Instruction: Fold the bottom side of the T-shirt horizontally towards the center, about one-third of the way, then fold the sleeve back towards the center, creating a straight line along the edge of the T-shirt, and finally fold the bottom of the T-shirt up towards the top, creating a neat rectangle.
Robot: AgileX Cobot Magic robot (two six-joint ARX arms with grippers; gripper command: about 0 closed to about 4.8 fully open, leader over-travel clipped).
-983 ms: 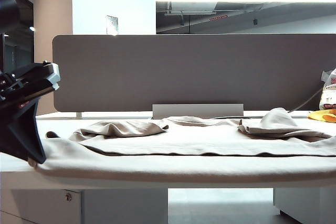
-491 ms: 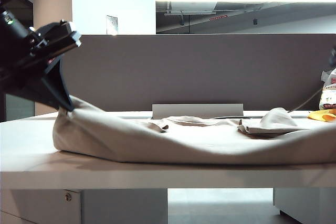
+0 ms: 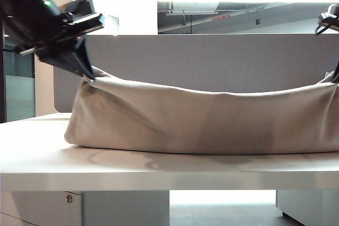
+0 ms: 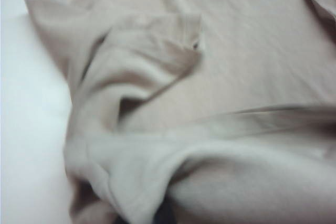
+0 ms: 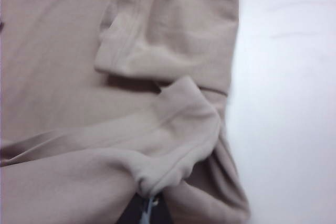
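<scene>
table front (image 3: 159, 170): bare | middle: blocked by lifted T-shirt (image 3: 201, 123) curtain

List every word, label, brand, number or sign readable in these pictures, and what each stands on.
No text can be read.
T-shirt: plain, no print in any view.
Ceiling strip behind the divider: a small reddish mark, too small and blurred to read.
Wall plate: blank glare, nothing legible.
Left claw and right claw, both shut on the T-shirt: no markings legible.
</scene>
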